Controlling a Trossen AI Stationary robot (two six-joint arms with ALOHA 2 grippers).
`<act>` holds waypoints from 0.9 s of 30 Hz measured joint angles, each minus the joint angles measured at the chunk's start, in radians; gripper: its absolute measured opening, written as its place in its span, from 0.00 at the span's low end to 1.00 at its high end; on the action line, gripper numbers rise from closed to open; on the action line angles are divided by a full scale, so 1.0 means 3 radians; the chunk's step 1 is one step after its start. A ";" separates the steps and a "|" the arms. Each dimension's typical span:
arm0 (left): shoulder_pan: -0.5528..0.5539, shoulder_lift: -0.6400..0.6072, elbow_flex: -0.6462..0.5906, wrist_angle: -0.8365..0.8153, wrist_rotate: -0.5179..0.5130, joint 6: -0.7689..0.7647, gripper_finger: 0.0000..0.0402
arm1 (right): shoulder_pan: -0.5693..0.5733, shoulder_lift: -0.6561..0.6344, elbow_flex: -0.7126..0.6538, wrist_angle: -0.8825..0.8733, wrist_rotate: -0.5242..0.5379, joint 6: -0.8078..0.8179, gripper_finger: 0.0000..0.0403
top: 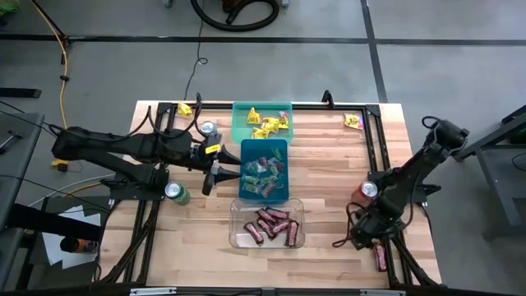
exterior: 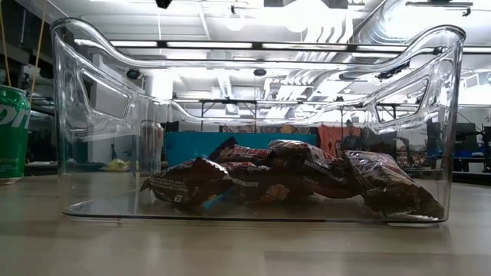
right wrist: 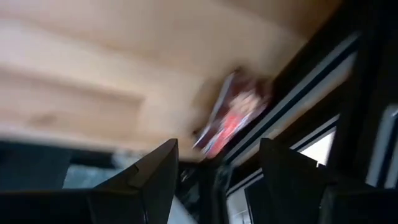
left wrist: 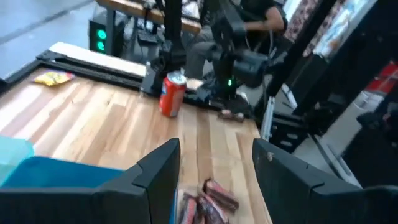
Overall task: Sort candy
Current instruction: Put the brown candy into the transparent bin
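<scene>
Three bins stand in a row at mid-table. The green bin (top: 261, 122) holds yellow candy, the blue bin (top: 264, 171) mixed packets, and the clear bin (top: 266, 224) dark red-brown bars (exterior: 291, 176). My left gripper (top: 233, 173) hovers open at the blue bin's left rim, nothing between its fingers (left wrist: 163, 168). My right gripper (top: 360, 238) is open near the table's right near corner, pointing down at a loose red-brown bar (right wrist: 233, 115) that lies flat on the wood by the edge (top: 380, 256). Loose yellow packets lie at the far left (top: 186, 108) and far right (top: 353, 121).
A silver can (top: 208, 128) stands by the green bin. A green can (top: 176, 193) is left of the clear bin, and a red can (top: 367, 191) is beside my right arm. Black frame rails run along the table's edges. A person sits beyond the table (left wrist: 261, 12).
</scene>
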 joint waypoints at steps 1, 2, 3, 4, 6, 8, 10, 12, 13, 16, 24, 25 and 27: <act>-0.0003 0.0016 0.0000 0.0041 -0.0042 -0.0008 0.46 | 0.0037 0.0017 -0.0061 0.0006 -0.0001 0.0049 0.55; -0.0004 0.0026 0.0000 0.0063 -0.0077 -0.0020 0.46 | 0.0065 0.0045 -0.0119 0.0008 -0.0001 0.0079 0.55; -0.0004 0.0035 0.0000 0.0088 -0.0114 -0.0026 0.46 | 0.0088 0.0075 -0.0169 0.0034 -0.0013 0.0100 0.55; -0.0004 0.0041 0.0000 0.0108 -0.0134 -0.0030 0.46 | 0.0112 0.0105 -0.0216 0.0073 -0.0024 0.0113 0.55; -0.0004 0.0044 0.0000 0.0111 -0.0142 -0.0034 0.46 | 0.0129 0.0172 -0.0293 0.0200 -0.0050 0.0074 0.55; -0.0004 0.0044 0.0000 0.0129 -0.0151 -0.0054 0.46 | 0.0129 0.0245 -0.0351 0.0347 -0.0067 0.0057 0.55; -0.0004 0.0047 0.0000 0.0145 -0.0188 -0.0066 0.46 | 0.0129 0.0327 -0.0386 0.0507 -0.0070 0.0046 0.55; -0.0004 0.0048 0.0000 0.0160 -0.0227 -0.0068 0.46 | 0.0129 0.0415 -0.0379 0.0575 -0.0097 -0.0013 0.55; -0.0004 0.0048 0.0000 0.0163 -0.0252 -0.0070 0.46 | 0.0128 0.0465 -0.0367 0.0575 -0.0120 -0.0044 0.55; -0.0004 0.0048 0.0000 0.0161 -0.0324 -0.0093 0.46 | 0.0125 0.0595 -0.0348 0.0568 -0.0207 -0.0158 0.55; -0.0004 0.0048 0.0000 0.0160 -0.0342 -0.0093 0.46 | 0.0121 0.0720 -0.0351 0.0553 -0.0238 -0.0400 0.47; -0.0004 0.0048 0.0000 0.0160 -0.0346 -0.0093 0.46 | 0.0122 0.0721 -0.0351 0.0544 -0.0238 -0.0411 0.44; -0.0004 0.0048 0.0000 0.0160 -0.0349 -0.0093 0.46 | 0.0124 0.0721 -0.0354 0.0517 -0.0244 -0.0429 0.36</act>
